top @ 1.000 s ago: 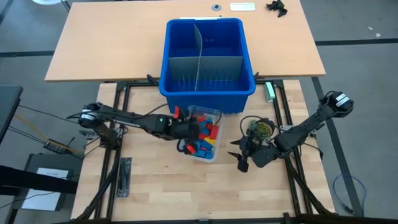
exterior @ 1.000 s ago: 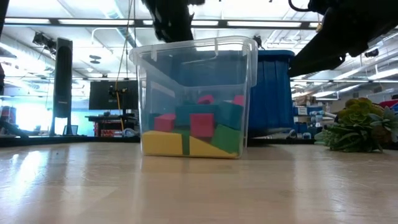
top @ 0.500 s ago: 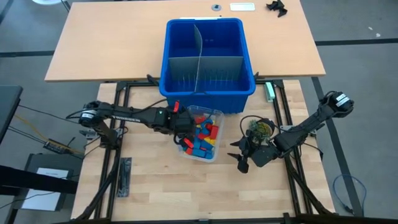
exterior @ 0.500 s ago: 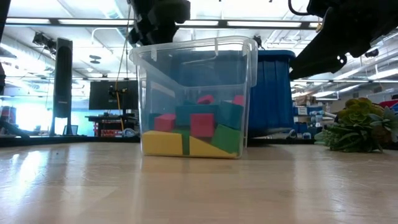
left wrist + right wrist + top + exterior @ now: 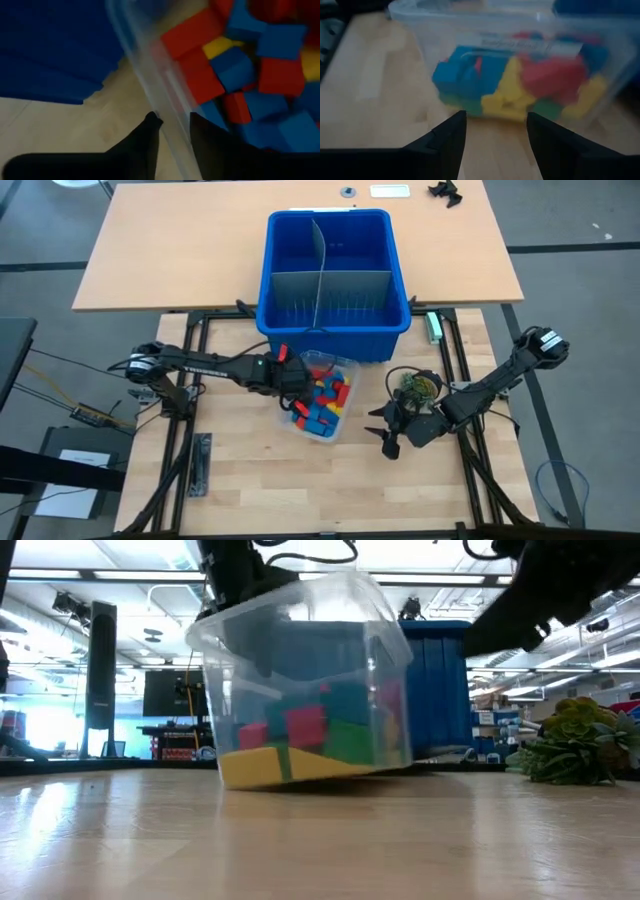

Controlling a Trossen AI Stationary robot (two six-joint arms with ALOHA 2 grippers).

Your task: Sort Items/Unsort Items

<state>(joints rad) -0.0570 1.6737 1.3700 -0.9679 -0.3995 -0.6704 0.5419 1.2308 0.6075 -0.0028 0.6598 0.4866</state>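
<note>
A clear plastic container [image 5: 330,420] stands in front of the blue bin, holding many small red, yellow, green and blue blocks [image 5: 325,395]. In the low view the container [image 5: 300,690] is tipped, with the left edge of its base [image 5: 232,780] on the table and its right side raised. My left gripper [image 5: 292,385] is shut on the container's left wall. My right gripper [image 5: 385,430] is open and empty, on the table's right of the container, facing it [image 5: 495,130]. My left gripper holds the container's left wall at its rim [image 5: 167,107], one finger [image 5: 200,135] inside among the blocks and one finger [image 5: 147,135] outside. The fingers come from the table's left, slanting down. The container is tilted, its left base edge on the table.
A large blue bin [image 5: 333,330] with grey dividers [image 5: 325,280] stands just beyond the container. A small green plant [image 5: 420,387] sits at the right, beside my right arm. Bare wooden table lies near the front edge [image 5: 300,480].
My left gripper has moved from over the blocks toward the table's left, to the container's left wall. The container has shifted a little to the left and tipped: its right side has risen while its left base edge stays on the table. The blocks have tipped with the container.
</note>
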